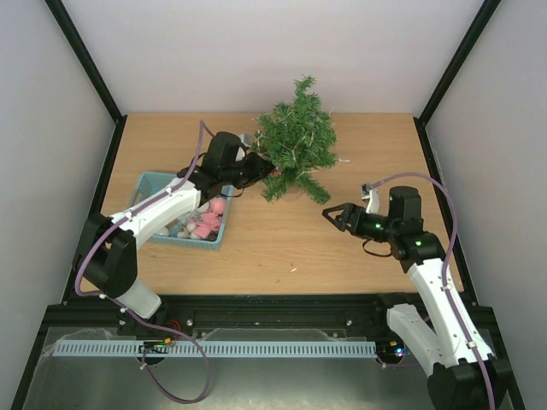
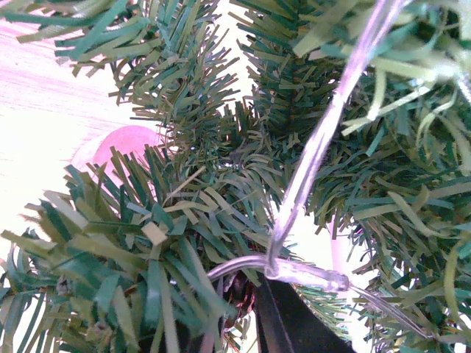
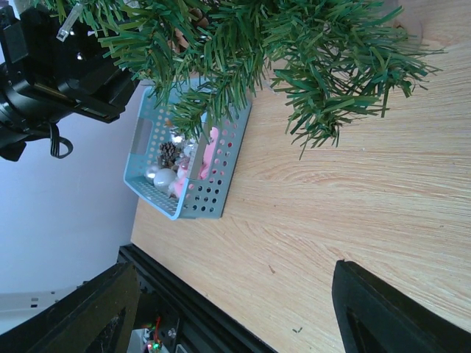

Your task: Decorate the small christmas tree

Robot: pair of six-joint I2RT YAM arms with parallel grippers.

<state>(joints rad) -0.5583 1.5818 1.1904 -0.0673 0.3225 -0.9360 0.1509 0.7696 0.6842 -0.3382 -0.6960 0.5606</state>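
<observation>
The small christmas tree (image 1: 297, 141) stands at the back middle of the table, dark green, with a clear light string (image 2: 316, 140) running through its needles. My left gripper (image 1: 255, 168) is pushed into its lower left branches. In the left wrist view needles fill the frame and only one black finger (image 2: 291, 320) shows. A dark brown bit (image 2: 240, 290) sits beside it, and the needles hide how the jaws stand. My right gripper (image 1: 336, 217) hovers over the table to the right of the tree's front, open and holding nothing (image 3: 235, 316).
A teal basket (image 1: 152, 183) lies at the left under my left arm, also seen from the right wrist (image 3: 184, 209). It holds pink ornaments (image 1: 208, 222), white balls (image 3: 163, 179) and a pinecone (image 3: 168, 153). A pink rounded shape (image 2: 121, 143) shows behind the branches.
</observation>
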